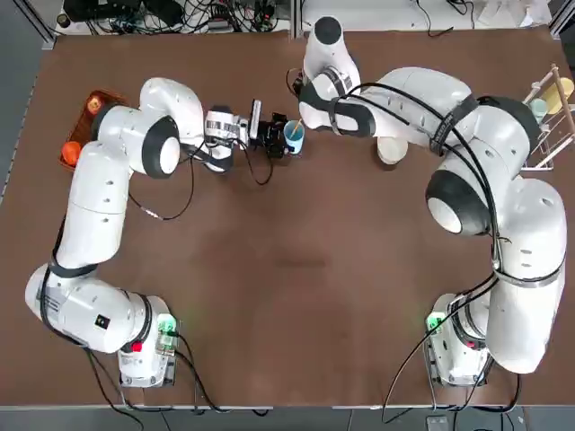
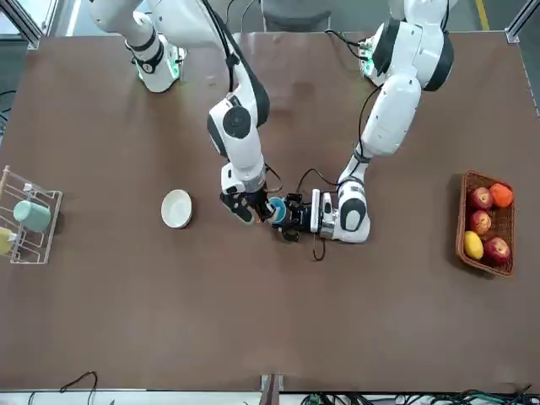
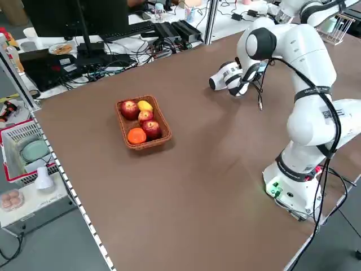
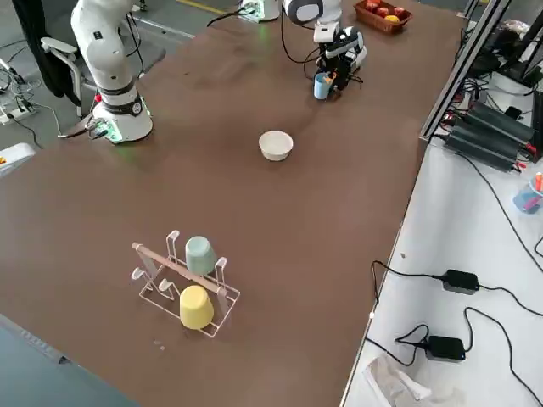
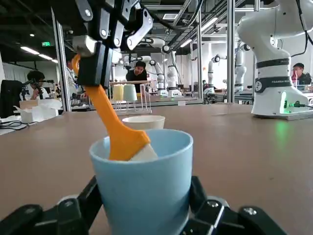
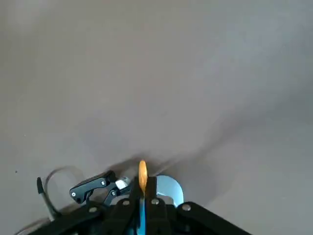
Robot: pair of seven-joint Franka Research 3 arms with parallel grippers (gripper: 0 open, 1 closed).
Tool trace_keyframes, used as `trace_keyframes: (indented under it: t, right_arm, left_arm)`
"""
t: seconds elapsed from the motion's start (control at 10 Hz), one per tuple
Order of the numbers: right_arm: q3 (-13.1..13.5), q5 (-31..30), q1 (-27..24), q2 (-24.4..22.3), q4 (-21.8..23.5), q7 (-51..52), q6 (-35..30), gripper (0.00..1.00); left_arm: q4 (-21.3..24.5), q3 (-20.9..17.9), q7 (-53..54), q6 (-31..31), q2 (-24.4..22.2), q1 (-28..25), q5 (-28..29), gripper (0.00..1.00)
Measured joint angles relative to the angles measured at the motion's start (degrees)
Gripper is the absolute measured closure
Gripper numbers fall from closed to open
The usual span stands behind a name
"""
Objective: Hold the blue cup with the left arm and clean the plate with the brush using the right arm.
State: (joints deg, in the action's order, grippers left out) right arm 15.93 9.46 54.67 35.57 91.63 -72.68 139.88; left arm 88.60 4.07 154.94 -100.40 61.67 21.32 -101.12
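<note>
Table [image 1: 287, 296]: one blue cup [image 1: 294, 135], one brush [image 5: 115, 127], one plate [image 2: 176, 208].

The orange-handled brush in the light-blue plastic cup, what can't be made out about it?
- Orange-handled brush: bristle end hidden inside the light-blue plastic cup, left wrist view.
- Top view: right arm covers the right pincer.
- Left side view: left arm hides the cup.

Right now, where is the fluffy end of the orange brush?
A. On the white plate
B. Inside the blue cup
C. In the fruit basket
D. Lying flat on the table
B. The brush leans with its head down in the blue cup; the right hand grips its handle, and the left hand clamps the cup.
</note>
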Motion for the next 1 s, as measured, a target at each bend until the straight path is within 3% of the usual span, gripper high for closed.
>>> trace_keyframes:
  t: [1.0]
  right_arm:
    - [-0.2, -2.1, 3.4, 1.3, 0.0, 0.0, -2.6, 0.95]
  left_arm:
    - [0.1, 0.0, 0.0, 0.0, 0.0, 0.0, 0.0, 0.26]
